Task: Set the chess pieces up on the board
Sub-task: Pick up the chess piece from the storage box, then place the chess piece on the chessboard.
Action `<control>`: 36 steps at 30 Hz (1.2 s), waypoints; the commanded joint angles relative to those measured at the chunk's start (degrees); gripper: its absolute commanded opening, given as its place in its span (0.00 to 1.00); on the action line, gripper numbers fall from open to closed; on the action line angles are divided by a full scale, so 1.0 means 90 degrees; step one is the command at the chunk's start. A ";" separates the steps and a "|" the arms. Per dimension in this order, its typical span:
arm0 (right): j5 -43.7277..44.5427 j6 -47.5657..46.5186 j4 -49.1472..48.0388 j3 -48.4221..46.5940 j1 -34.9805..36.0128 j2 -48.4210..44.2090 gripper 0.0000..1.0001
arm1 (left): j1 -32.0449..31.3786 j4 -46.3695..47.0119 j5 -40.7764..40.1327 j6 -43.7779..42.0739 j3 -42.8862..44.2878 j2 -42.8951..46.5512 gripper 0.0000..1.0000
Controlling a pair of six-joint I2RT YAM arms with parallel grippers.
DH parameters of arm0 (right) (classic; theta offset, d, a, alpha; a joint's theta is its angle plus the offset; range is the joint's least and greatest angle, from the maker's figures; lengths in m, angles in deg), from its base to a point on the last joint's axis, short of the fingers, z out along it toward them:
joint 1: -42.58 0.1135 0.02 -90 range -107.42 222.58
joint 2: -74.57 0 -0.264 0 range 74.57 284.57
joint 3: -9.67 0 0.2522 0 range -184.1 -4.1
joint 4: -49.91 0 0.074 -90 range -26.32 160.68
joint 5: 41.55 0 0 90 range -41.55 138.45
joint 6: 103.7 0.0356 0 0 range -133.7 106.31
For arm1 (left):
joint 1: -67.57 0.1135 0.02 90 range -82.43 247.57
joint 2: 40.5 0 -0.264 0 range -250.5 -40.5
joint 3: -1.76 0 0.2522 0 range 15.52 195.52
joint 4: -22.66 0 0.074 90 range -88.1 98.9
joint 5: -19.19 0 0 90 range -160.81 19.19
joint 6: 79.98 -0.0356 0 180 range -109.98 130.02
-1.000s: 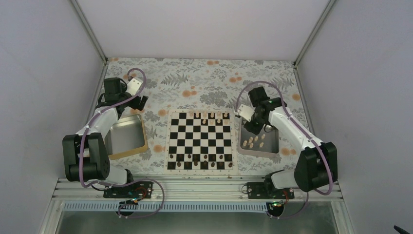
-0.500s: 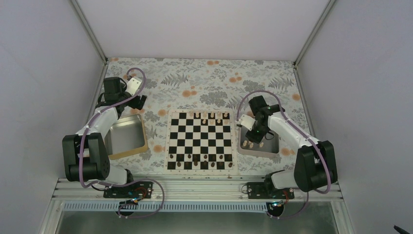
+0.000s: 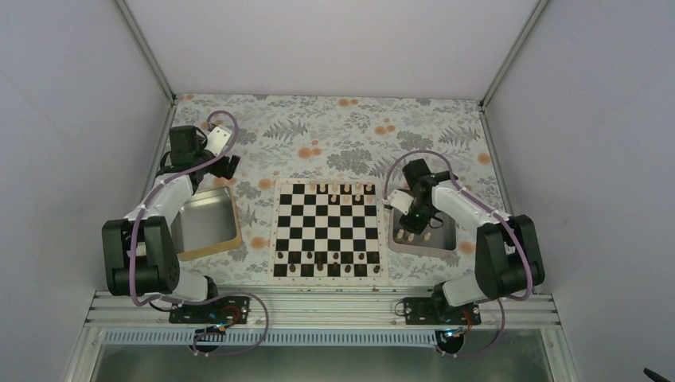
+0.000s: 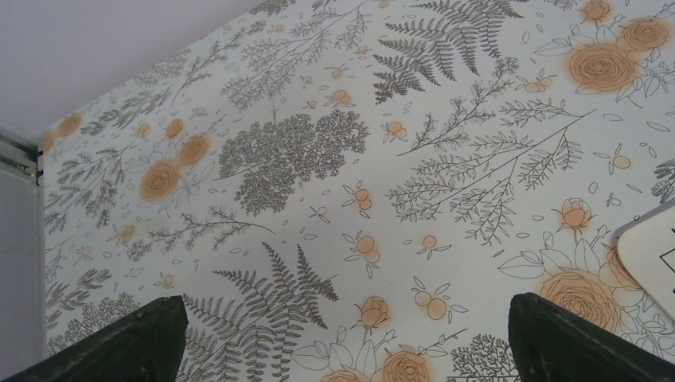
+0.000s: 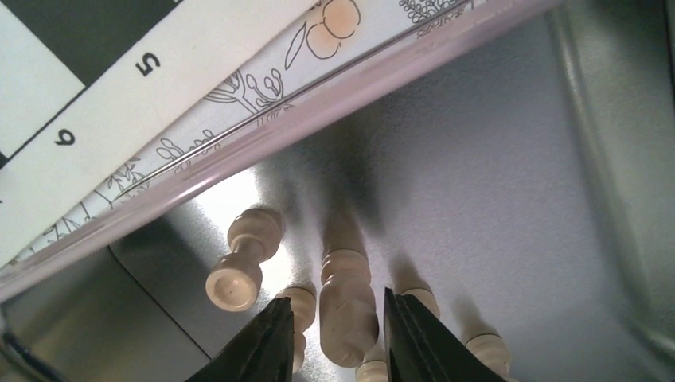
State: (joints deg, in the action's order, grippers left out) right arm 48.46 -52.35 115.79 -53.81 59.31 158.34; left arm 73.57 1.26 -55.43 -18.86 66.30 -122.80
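Here, right of the board, the right gripper straddles a pale chess piece standing in the steel tray, jaws narrowly parted. I cannot tell whether it grips the piece. Left of the board, the left gripper gapes wide, empty.

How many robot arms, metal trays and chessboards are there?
Robot arms: 2, left arm and right arm
Metal trays: 2, left tray and right tray
Chessboard: 1
Total: 5

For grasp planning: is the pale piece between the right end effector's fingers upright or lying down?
Upright: the piece stands on the tray floor.
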 commanded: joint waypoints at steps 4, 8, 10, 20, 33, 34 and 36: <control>-0.0026 0.0114 -0.0171 -0.0025 -0.0079 0.0156 0.19 | 0.0027 0.0116 0.0040 0.0047 0.0060 -0.0091 1.00; 0.0042 0.0113 -0.0050 -0.0216 -0.0090 0.0127 0.13 | 0.0035 0.0127 0.0030 0.0046 0.0052 -0.0081 1.00; 0.0090 0.0115 0.0032 -0.0365 -0.0091 0.0082 0.11 | 0.0030 0.0127 0.0047 0.0048 0.0046 -0.0069 1.00; 0.0161 0.0047 0.0908 -0.2008 0.0148 0.0155 0.08 | 0.0026 0.0102 0.0148 0.0057 0.0068 0.0031 1.00; 0.0074 0.0093 0.1182 -0.4778 0.2067 0.2455 0.08 | 0.0027 0.0087 0.0303 0.0070 0.0050 0.0167 1.00; 0.0077 0.0078 0.1187 -0.5006 0.2217 0.2678 0.08 | 0.0027 0.0079 0.0311 0.0074 0.0059 0.0177 1.00; 0.0065 0.0039 0.1224 -0.5509 0.2494 0.3240 0.08 | 0.0026 0.0055 0.0328 0.0084 0.0073 0.0180 1.00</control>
State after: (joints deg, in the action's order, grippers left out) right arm 49.96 -51.58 125.48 -96.50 77.58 181.15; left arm 73.57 1.43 -54.03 -18.86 66.30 -122.71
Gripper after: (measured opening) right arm 0.091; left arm 0.999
